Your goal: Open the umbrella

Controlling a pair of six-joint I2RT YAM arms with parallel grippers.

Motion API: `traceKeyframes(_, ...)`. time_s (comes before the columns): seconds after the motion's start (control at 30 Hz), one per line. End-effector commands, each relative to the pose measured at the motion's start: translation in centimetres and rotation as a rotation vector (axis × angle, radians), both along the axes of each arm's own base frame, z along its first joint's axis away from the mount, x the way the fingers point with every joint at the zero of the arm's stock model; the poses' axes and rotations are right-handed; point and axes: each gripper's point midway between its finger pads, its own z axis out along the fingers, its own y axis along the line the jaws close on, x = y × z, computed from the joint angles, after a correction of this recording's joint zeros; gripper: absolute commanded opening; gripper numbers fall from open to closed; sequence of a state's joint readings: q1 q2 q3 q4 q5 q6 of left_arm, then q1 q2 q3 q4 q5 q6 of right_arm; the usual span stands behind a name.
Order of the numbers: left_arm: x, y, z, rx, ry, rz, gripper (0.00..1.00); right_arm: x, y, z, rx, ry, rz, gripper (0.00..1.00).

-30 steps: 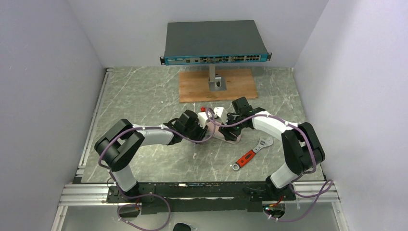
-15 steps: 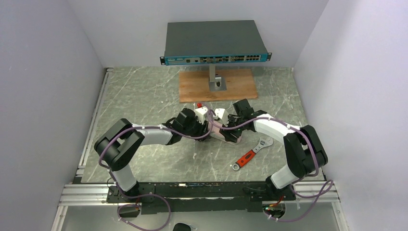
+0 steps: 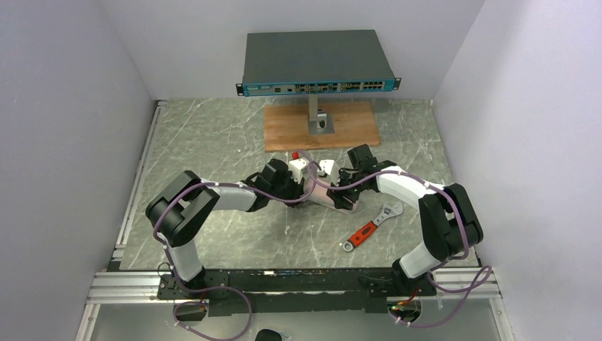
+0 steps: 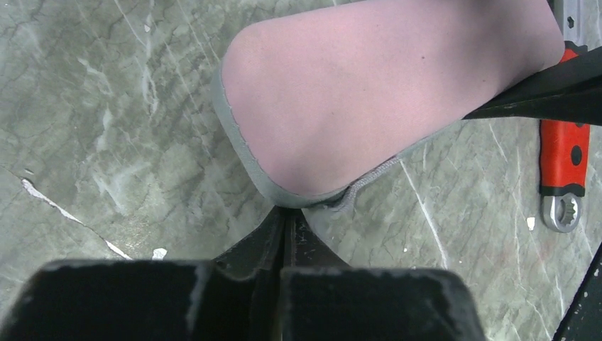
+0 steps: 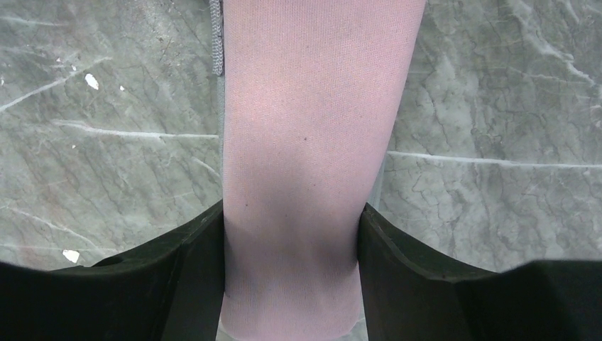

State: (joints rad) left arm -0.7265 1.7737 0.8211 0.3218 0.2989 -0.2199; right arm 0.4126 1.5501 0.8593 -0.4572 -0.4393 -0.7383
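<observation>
The umbrella (image 3: pixel 327 198) is collapsed, a short pinkish roll lying on the marble table between my two grippers. In the left wrist view the umbrella's roll (image 4: pixel 376 92) fills the top, and my left gripper (image 4: pixel 286 217) is shut, its tips pinching the grey hem at the roll's end. In the right wrist view my right gripper (image 5: pixel 291 245) is shut across the umbrella (image 5: pixel 312 135), one finger (image 5: pixel 195 256) on each side. From above, the left gripper (image 3: pixel 305 187) and the right gripper (image 3: pixel 346 187) meet over the roll. The handle and shaft are hidden.
A red-handled wrench (image 3: pixel 370 227) lies on the table just right of the roll, and it also shows in the left wrist view (image 4: pixel 564 153). A wooden board (image 3: pixel 284 131) with a metal post carrying a network switch (image 3: pixel 316 62) stands at the back. Walls close both sides.
The left gripper has moved a little back and in toward the umbrella's end, and its elbow has shifted right. The right gripper stays clamped on the roll.
</observation>
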Motion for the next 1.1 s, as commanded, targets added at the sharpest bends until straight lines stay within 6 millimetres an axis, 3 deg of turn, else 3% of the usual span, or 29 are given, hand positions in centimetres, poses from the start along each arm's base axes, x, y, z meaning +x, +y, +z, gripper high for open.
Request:
traceKeyframes(0.0, 4.1, 0.3, 2.4, -0.030, -0.175, 0.058, 0.00, -8.4, -2.7, -3.1, -0.087, 0.331, 0.105, 0.00)
traceKeyframes(0.2, 7.8, 3.0, 3.4, -0.013, -0.198, 0.137, 0.00, -8.1, -4.2, -3.5, -0.122, 0.339, 0.138, 0.00)
traceKeyframes(0.27, 8.2, 3.6, 3.6, -0.026, -0.198, 0.132, 0.00, -7.9, -4.3, -3.5, -0.119, 0.344, 0.134, 0.00)
traceKeyframes(0.37, 7.0, 3.0, 4.4, -0.070, -0.198, 0.059, 0.02, -7.6, -3.8, -3.3, -0.099, 0.366, 0.109, 0.00)
traceKeyframes(0.5, 4.0, 2.0, 4.4, -0.096, -0.143, 0.019, 0.22, -6.8, -2.7, -2.8, -0.058, 0.386, 0.038, 0.00)
traceKeyframes(0.63, 1.5, 0.8, 4.5, -0.108, -0.139, -0.029, 0.25, -6.9, -2.3, -2.9, -0.040, 0.412, -0.014, 0.00)
traceKeyframes(1.07, 0.1, -2.0, 4.9, -0.115, -0.133, -0.063, 0.30, -6.9, -1.7, -2.7, -0.019, 0.458, -0.045, 0.00)
